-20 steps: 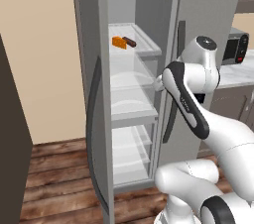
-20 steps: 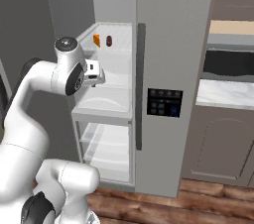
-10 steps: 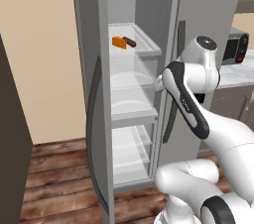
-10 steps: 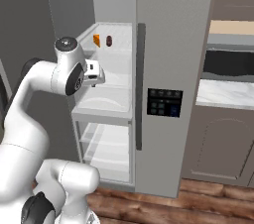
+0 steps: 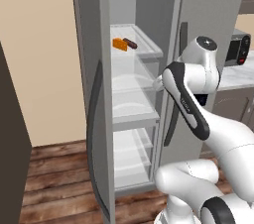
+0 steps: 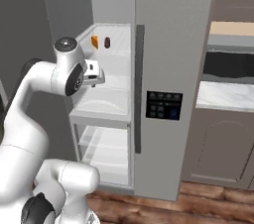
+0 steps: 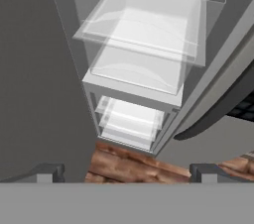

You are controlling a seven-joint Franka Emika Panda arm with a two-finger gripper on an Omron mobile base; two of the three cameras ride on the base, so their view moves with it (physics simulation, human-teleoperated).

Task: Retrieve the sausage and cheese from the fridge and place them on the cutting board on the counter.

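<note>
1. You see the fridge (image 5: 99, 94) with its left door swung open, white shelves exposed.
2. The cheese (image 5: 119, 44) and the sausage (image 5: 130, 43) lie side by side on the upper shelf, toward 11 o'clock of the arm's elbow in the left base view; in the right base view the cheese (image 6: 94, 41) sits left of the sausage (image 6: 107, 42).
3. Your gripper (image 7: 126, 172) hangs in front of the middle shelf, jaws spread wide, holding nothing; its fingertips (image 7: 47, 172) frame the lower drawers and the wood floor (image 7: 129, 166).
4. The counter (image 6: 225, 96) lies at 3 o'clock of the fridge.
</note>
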